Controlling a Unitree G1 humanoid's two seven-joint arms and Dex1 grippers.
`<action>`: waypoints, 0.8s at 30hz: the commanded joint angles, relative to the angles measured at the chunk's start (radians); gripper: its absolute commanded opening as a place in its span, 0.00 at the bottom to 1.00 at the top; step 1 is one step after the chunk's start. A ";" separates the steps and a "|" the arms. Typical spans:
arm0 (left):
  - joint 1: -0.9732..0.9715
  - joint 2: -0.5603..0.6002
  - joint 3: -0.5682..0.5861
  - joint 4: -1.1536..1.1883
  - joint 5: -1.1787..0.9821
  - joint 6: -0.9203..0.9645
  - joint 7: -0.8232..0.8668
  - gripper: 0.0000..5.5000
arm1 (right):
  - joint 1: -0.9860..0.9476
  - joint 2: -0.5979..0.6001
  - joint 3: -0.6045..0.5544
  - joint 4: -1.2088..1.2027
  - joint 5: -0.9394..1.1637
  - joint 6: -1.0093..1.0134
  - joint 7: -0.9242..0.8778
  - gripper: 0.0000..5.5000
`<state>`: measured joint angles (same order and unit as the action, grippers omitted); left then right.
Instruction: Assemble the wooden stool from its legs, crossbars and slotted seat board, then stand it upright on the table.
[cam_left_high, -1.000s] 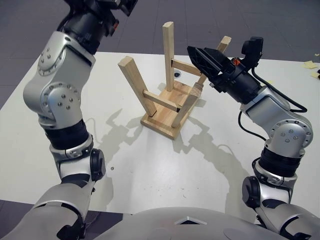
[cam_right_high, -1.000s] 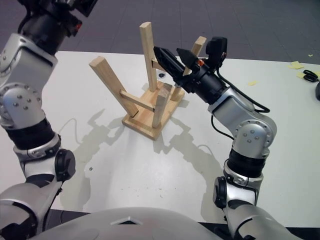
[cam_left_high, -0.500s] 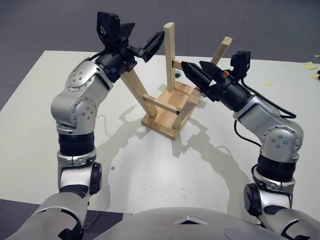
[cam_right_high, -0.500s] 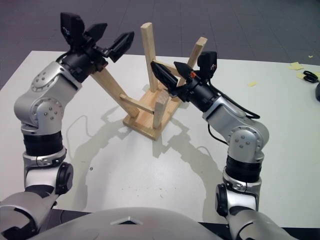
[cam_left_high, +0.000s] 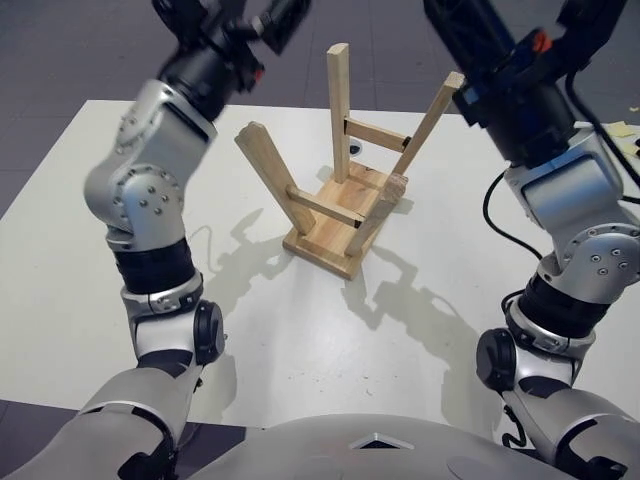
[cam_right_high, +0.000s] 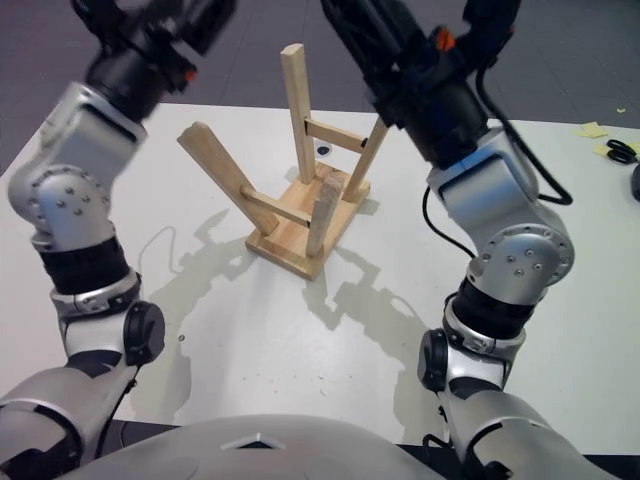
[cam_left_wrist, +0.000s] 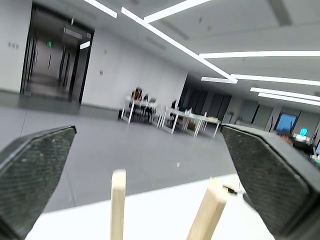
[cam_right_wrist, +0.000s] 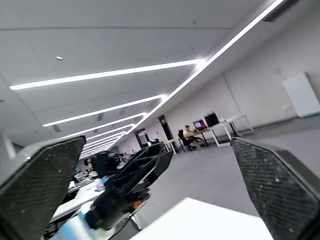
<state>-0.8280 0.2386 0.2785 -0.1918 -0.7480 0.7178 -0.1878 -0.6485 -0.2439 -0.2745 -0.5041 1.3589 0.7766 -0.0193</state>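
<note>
The wooden stool stands upside down on the white table (cam_left_high: 300, 340), its seat board (cam_left_high: 335, 228) down and its legs pointing up. The left leg (cam_left_high: 268, 170) leans outward; the tall back leg (cam_left_high: 338, 110) and right leg (cam_left_high: 425, 125) are joined by a crossbar (cam_left_high: 375, 133). A lower crossbar (cam_left_high: 322, 203) runs to the short front leg (cam_left_high: 375, 220). My left gripper (cam_left_high: 275, 15) hangs high above the left leg, open and holding nothing. My right gripper (cam_left_high: 465, 30) is raised above the right leg, also open and holding nothing. Two leg tops (cam_left_wrist: 118, 205) show between the left fingers (cam_left_wrist: 35, 175).
A small dark round mark (cam_left_high: 357, 147) lies on the table behind the stool. Yellow scraps (cam_left_high: 620, 130) and a black tool (cam_right_high: 620, 150) sit near the right edge. Bare table surface spreads in front of and to the left of the stool.
Both arms moved: the left gripper sank a little, the right one lifted away from the crossbar. Both stayed open. The stool has not moved.
</note>
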 joint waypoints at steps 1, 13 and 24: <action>-0.014 0.026 -0.001 0.027 0.012 -0.007 -0.007 0.98 | -0.005 0.008 0.082 -0.054 0.047 0.004 -0.029 0.98; 0.403 -0.041 -0.245 -0.063 0.120 0.126 0.038 0.98 | 0.357 -0.071 0.242 0.027 -0.167 0.020 0.084 0.98; 0.212 -0.061 -0.109 -0.055 0.071 0.035 0.066 0.98 | 0.106 -0.032 0.005 0.050 0.133 -0.149 -0.052 0.98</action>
<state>-0.5913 0.1874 0.1422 -0.2758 -0.6523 0.7274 -0.1319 -0.4860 -0.2732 -0.2049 -0.4775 1.4209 0.6692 -0.0300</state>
